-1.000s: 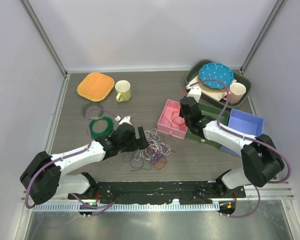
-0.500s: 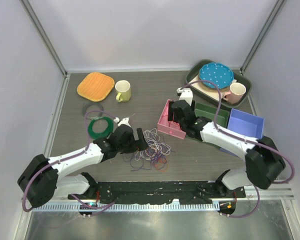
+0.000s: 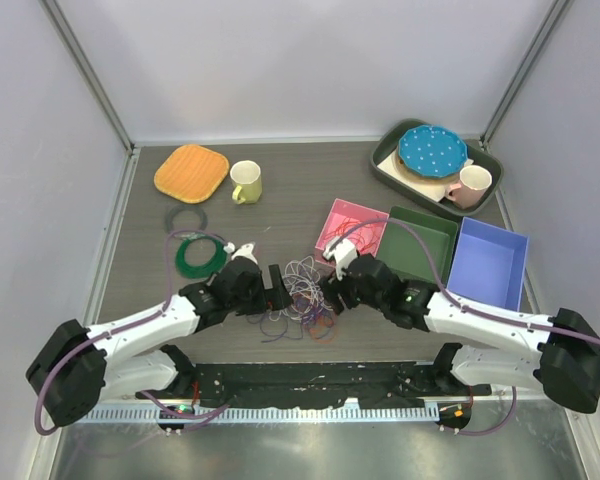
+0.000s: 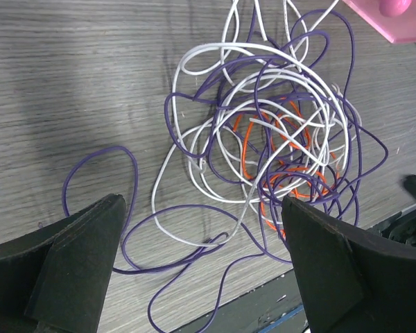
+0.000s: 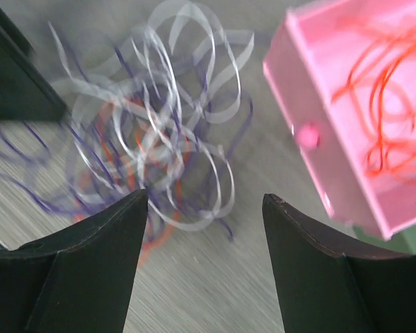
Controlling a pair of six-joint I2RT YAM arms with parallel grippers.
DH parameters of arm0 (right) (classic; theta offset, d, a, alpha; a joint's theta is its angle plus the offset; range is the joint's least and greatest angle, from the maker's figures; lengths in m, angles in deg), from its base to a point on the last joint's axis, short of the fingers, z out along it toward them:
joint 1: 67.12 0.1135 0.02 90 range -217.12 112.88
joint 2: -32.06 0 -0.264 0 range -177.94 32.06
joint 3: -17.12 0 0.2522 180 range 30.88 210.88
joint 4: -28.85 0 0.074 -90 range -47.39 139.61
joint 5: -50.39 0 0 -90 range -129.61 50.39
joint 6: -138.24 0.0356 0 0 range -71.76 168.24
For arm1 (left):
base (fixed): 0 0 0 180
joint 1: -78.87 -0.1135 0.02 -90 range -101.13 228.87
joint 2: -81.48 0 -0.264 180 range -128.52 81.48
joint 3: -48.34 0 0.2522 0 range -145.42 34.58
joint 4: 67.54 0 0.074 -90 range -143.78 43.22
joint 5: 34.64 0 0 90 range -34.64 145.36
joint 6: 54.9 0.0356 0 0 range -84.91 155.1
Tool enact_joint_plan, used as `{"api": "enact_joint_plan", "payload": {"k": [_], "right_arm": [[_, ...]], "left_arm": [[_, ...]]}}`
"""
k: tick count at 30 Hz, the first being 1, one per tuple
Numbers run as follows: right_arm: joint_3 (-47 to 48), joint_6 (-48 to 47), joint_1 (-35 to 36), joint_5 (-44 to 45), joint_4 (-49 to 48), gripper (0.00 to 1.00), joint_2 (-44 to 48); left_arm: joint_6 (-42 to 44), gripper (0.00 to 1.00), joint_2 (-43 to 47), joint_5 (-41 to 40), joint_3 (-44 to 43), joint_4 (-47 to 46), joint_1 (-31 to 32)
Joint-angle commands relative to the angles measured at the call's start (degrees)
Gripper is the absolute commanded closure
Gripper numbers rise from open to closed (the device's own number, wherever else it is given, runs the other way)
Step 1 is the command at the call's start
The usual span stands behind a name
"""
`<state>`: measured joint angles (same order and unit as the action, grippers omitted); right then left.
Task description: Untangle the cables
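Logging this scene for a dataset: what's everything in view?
cable tangle: one, white, purple, orange, centre
red cables: several, red, in pink box
pink box: one, pink, behind tangle
green box: one, green, beside pink box
blue box: one, blue, beside green box
tray: one, dark green, far right
plate: one, blue dotted, on tray
pink mug: one, pink, on tray
yellow mug: one, yellow, beside pad
pad: one, orange, far left
green ring: one, dark green, left side
grey ring: one, grey, behind it
left claw: one, black, open beside tangle
right claw: one, black, open beside tangle
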<state>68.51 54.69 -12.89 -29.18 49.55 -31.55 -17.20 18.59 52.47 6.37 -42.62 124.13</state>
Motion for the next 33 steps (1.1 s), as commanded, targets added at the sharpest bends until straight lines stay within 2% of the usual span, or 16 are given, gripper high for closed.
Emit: {"api": "enact_joint_plan", "payload": {"k": [1, 5, 6, 8, 9, 14, 17, 19, 20, 21, 25, 27, 29, 30, 32, 33], "right_arm": [[-4.9, -11.9, -0.2, -2.5, -2.8, 0.27, 3.3], [-6.2, -16.2, -0.2, -9.5, -4.7, 0.27, 3.2], [-6.2, -17.4, -0.2, -12.1, -4.2, 0.28, 2.6], [-4.9, -19.6, -0.2, -12.5, -2.5, 0.28, 0.9], [-4.2, -20.5, -0.2, -13.0, -2.4, 0.29, -1.1], [1.8, -25.2, -0.2, -10.9, 2.8, 0.31, -8.3], [3.7, -26.4, -0.2, -10.7, 2.7, 0.35, -11.2], [4.6, -26.7, -0.2, -11.6, 1.6, 0.55, -12.3], [5.1, -26.6, -0.2, -11.4, 1.2, 0.74, -12.5], [5.3, -26.1, -0.2, -11.0, 1.1, 0.99, -12.5], [4.7, -22.0, -0.2, -5.3, -1.2, 0.99, -9.5], [3.6, -18.8, -0.2, 1.2, -4.3, 0.99, -5.0], [2.5, -13.8, -0.2, 8.5, -8.4, 0.99, 0.1], [2.5, -12.3, -0.2, 16.3, -9.1, 0.99, 1.9], [3.7, -6.9, -0.2, 23.2, -8.1, 0.99, 4.8], [4.1, -5.1, -0.2, 29.8, -7.6, 0.99, 7.6]], "left_arm": [[0.8, 0.00, -1.6, 2.4, -0.8, -1.1, 0.1], [0.4, 0.04, -5.5, 1.9, -2.2, -2.3, 0.1], [0.5, 0.13, -6.4, 2.1, -2.7, -2.2, 0.1], [0.5, 0.24, -8.9, 2.1, -3.9, -2.2, 0.1], [0.5, 0.36, -9.4, 2.0, -4.2, -2.2, 0.1], [0.2, 0.65, -9.3, 1.1, -4.8, -1.0, 0.1], [0.1, 0.86, -7.4, -1.1, -4.8, 0.8, 0.1], [0.1, 0.90, -6.5, -2.5, -4.8, 2.3, 0.1], [0.1, 0.94, -6.0, -3.2, -4.8, 3.0, 0.1], [-0.1, 0.95, -4.7, -4.7, -4.8, 3.8, 0.1], [-0.4, 0.98, -0.1, -9.7, -4.7, 8.5, 0.1], [-1.1, 0.98, 2.4, -12.9, -4.8, 10.9, 0.0], [-2.7, 1.00, 6.4, -18.4, -5.3, 15.2, 0.0], [-3.4, 1.00, 7.8, -20.2, -5.5, 16.7, 0.0], [-6.9, 1.00, 12.0, -27.2, -5.9, 22.1, 0.0], [-8.3, 1.00, 13.3, -29.9, -6.3, 24.2, -0.1]]}}
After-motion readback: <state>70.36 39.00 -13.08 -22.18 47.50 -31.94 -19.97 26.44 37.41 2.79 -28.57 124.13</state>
